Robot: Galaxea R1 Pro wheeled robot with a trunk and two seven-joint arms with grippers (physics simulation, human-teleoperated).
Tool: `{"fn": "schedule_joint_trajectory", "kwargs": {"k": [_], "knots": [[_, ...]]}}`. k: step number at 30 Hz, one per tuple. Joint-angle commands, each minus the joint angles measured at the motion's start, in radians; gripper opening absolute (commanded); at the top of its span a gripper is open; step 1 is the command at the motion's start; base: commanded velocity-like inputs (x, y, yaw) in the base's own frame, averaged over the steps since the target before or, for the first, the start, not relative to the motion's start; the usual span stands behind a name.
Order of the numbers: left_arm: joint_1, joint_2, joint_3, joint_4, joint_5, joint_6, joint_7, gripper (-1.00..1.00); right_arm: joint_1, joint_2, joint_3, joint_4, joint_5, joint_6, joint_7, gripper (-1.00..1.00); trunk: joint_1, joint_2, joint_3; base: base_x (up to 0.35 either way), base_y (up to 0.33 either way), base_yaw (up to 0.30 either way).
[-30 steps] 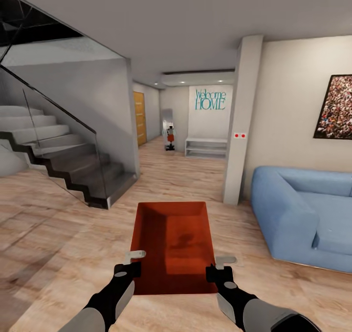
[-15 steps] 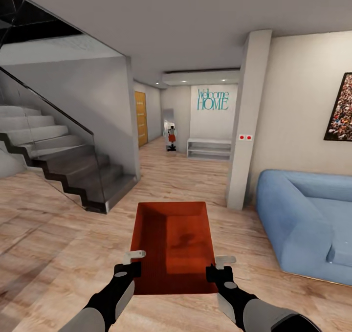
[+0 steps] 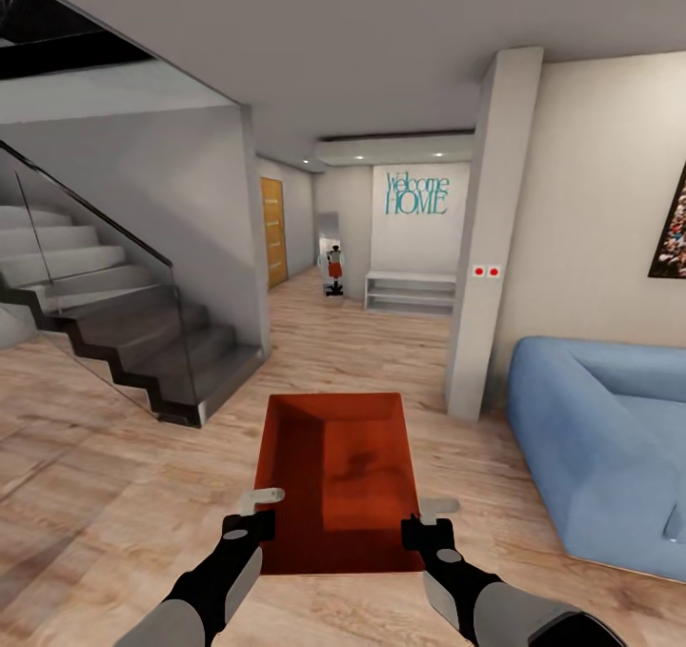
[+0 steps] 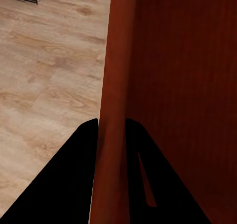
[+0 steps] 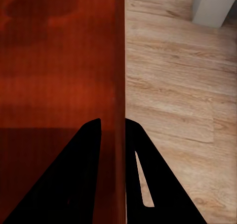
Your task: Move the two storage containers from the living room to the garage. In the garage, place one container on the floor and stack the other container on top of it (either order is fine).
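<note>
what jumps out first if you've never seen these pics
An orange-red storage container held out front over the wood plank floor, its side walls pinched by the left tool and right tool. Then the blue sofa at right, the glass-railed staircase at left.

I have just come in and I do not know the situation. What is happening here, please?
A two-armed robot is carrying one orange-red container through a living room with a wood floor. The left gripper clamps the box's left wall and the right gripper clamps the right wall, so the box is held in front of it, above the floor. A staircase is to the left, a blue sofa to the right, and a hallway with an orange door lies ahead.
</note>
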Motion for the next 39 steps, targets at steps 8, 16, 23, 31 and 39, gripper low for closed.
{"fn": "schedule_joint_trajectory", "kwargs": {"k": [8,16,23,31,39], "knots": [[-0.001,0.044,0.015,-0.002,0.005,0.007,0.014,-1.0,0.0,0.0,-0.019,-0.002,0.01,0.003,-0.001,-1.0,0.001,-0.001,-0.002,0.322,0.0,0.0],[-0.001,0.044,0.015,-0.002,0.005,0.007,0.014,-1.0,0.0,0.0,-0.019,-0.002,0.01,0.002,-0.001,-1.0,0.001,-0.001,-0.002,0.322,0.0,0.0],[-0.001,0.044,0.015,-0.002,0.005,0.007,0.014,-1.0,0.0,0.001,-0.018,-0.002,0.013,0.002,-0.001,-1.0,0.001,-0.001,-0.002,0.322,0.0,0.0],[-0.001,0.045,0.015,-0.001,0.005,0.007,0.014,-1.0,0.0,0.002,-0.018,-0.002,0.016,0.002,-0.001,-1.0,0.001,-0.001,-0.002,0.322,0.0,0.0],[-0.001,0.045,0.015,-0.001,0.005,0.007,0.013,-1.0,0.0,0.001,-0.018,-0.002,0.016,0.002,-0.001,-1.0,0.001,-0.001,-0.002,0.322,0.0,0.0]]}}
